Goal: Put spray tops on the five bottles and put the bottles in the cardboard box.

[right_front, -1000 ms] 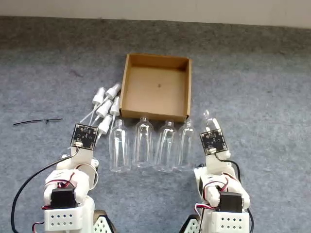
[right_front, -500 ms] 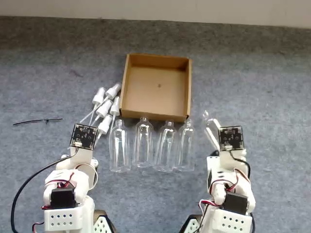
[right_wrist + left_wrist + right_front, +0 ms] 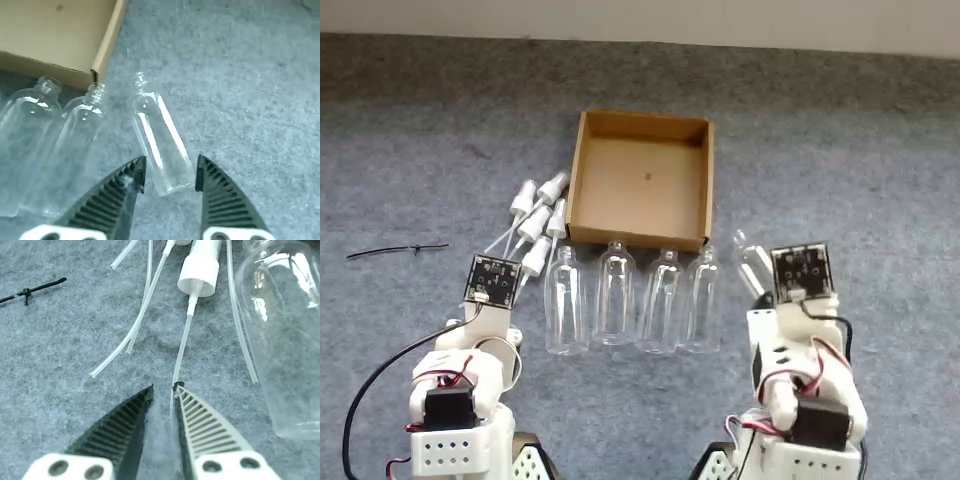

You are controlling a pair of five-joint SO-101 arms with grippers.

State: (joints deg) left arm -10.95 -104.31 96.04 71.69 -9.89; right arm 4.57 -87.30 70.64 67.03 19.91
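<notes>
Beside the row of four clear plastic bottles [image 3: 616, 295], the right gripper [image 3: 170, 162] hangs with jaws spread above the base end of the fifth bottle [image 3: 155, 125], which lies flat and may squirt away if pinched off-centre.

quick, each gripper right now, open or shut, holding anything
Left gripper: slightly open, holding nothing, tips by a spray top tube.
Right gripper: open, raised above the base of a lying bottle, not gripping.

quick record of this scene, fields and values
box: cardboard, no bottles inside yet
four bottles: lying side by side before the box, no tops on
fifth bottle: apart beside the row, no top
spray tops: loose beside the box
left tool: slightly open, at a top's tube end
right tool: open, above the fifth bottle's base
</notes>
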